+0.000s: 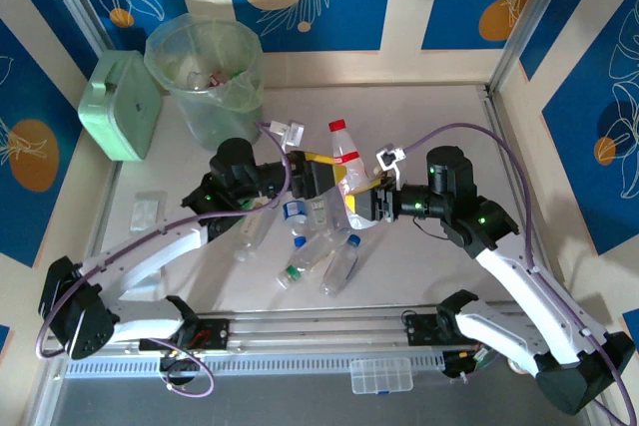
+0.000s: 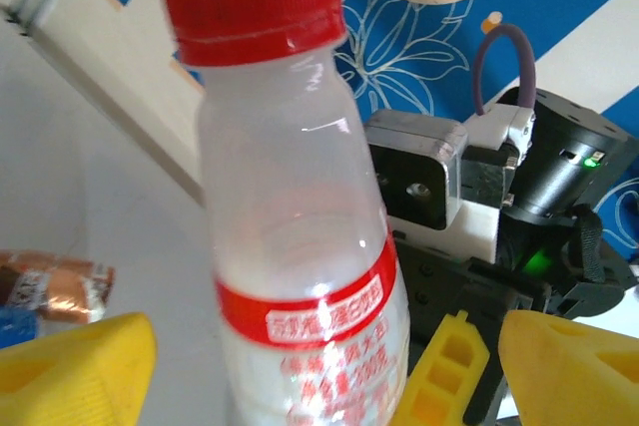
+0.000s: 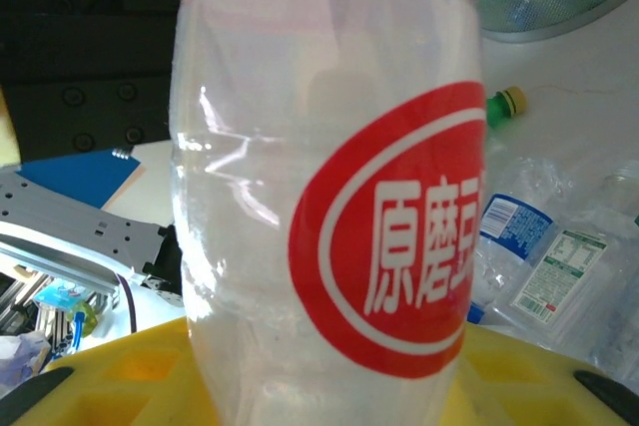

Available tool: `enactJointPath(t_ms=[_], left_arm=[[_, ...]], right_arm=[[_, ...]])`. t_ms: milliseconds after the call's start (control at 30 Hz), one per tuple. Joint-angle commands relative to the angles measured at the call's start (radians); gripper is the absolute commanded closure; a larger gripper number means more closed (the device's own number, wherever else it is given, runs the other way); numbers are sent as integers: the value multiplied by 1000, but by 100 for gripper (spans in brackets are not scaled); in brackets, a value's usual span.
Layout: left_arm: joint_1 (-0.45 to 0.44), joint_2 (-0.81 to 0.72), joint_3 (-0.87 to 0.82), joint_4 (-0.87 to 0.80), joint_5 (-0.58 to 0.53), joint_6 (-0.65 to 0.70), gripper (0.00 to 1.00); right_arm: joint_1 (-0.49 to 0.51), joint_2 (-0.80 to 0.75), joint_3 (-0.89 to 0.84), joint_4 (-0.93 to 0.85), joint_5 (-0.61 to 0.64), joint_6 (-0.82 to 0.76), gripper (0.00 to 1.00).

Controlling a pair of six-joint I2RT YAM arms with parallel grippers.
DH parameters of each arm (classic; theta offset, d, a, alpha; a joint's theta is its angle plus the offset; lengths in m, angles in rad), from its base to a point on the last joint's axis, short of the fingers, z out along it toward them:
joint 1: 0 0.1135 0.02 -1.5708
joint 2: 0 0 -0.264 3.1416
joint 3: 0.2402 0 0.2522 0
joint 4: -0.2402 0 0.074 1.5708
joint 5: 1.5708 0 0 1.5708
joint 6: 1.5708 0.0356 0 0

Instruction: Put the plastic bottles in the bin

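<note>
**A:** Fingers status?
**B:** Right fingers (image 3: 120, 376) clenched on the red-capped bottle (image 1: 344, 159), which stands upright. Left fingers (image 2: 70, 371) are spread, flanking it.
**A:** Location?
**B:** Above loose bottles (image 1: 319, 251) on the tabletop (image 1: 419, 266), apart from the bin (image 1: 215, 112).

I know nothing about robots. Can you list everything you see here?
red-capped bottle: one, clear with a red label, held over the table's middle
loose bottles: about five, clear, blue or green caps, lying mid-table
bin: one, pale green, bag-lined, far left
boxy container: one, mint green, left of the bin
compartment box: one, clear, near edge
right gripper: yellow fingers, shut on the red-capped bottle
left gripper: yellow fingers, open around it
</note>
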Motion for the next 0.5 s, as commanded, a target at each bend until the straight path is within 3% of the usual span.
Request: enactJointPath(t_ms=[0, 133, 467], left_arm=[[-46, 38, 21, 164, 20, -41, 15], [-63, 79, 19, 244, 47, -83, 22], [-64, 118, 43, 255, 103, -83, 50]], right_arm=[[5, -9, -9, 36, -8, 9, 54], [5, -1, -8, 44, -20, 13, 54], [5, -9, -10, 41, -17, 15, 53]])
